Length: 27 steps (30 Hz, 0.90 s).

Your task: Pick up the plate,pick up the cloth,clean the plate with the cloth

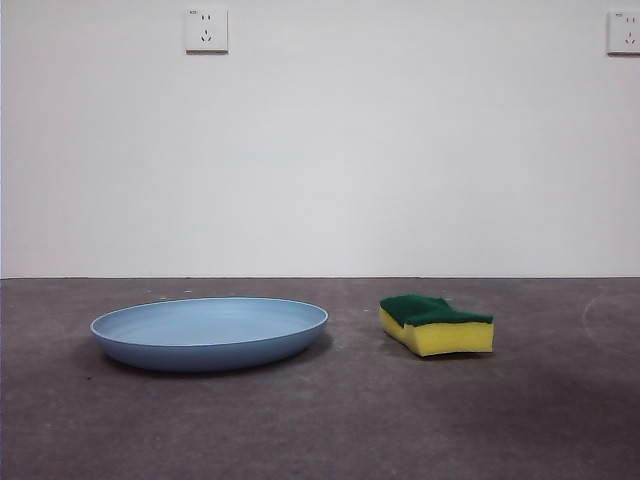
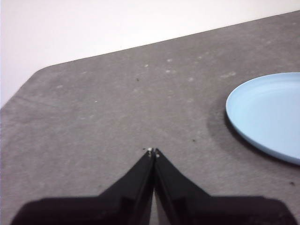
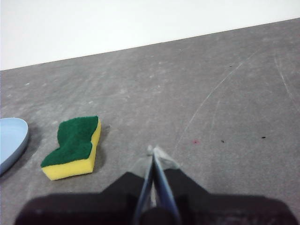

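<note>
The light-blue plate (image 1: 210, 332) lies flat on the grey table at the left of the front view. The cloth (image 1: 436, 324), a yellow sponge block with its green layer up, lies to the plate's right, apart from it. My left gripper (image 2: 153, 152) is shut and empty above bare table, with the plate (image 2: 267, 112) off to one side. My right gripper (image 3: 153, 151) is shut and empty, with the sponge (image 3: 74, 147) and the plate's edge (image 3: 11, 140) off to the other side. Neither gripper shows in the front view.
A white wall with two sockets (image 1: 206, 30) stands behind the table. The table's rounded far corner (image 2: 40, 72) shows in the left wrist view. Faint curved scratches (image 3: 211, 101) mark the table surface.
</note>
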Motion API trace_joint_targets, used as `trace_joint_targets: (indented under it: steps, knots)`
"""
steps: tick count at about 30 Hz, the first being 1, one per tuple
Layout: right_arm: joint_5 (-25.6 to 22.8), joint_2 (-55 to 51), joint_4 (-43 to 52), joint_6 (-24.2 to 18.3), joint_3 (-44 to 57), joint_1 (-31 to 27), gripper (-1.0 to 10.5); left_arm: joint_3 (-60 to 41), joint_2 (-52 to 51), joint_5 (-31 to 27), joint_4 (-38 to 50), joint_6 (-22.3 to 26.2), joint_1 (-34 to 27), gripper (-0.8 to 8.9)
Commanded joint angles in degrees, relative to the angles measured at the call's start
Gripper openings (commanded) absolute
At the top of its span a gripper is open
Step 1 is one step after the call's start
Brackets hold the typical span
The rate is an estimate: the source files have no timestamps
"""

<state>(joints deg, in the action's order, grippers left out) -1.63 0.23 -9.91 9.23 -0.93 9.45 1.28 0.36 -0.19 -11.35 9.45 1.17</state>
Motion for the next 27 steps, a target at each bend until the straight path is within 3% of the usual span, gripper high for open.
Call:
trace_joint_targets:
  steps: [1,7,14,21,27]
  knots:
    - [-0.13,-0.13,0.42,0.42,0.61,0.09,0.0,-0.68,-0.15,3.65,0.20,-6.23,-0.13,-0.03]
    - [0.09,-0.13,0.81,4.22,0.55,0.09,-0.1,-0.57,-0.15,11.10,1.01,-13.44,-0.13,-0.06]
    - [0.07,4.26,-0.46,4.42,-4.48,0.09,-0.1,2.91,0.35,10.75,-0.81,-20.17,-0.13,-0.06]
    - [0.85,16.46,-0.87,5.81,-15.02,0.09,-0.1,10.14,7.08,10.16,-0.87,-20.85,-0.13,-0.06]
    - [7.91,28.81,-1.60,5.14,-26.47,0.09,-0.1,17.57,18.34,9.73,-1.25,-20.72,-0.13,-0.06]
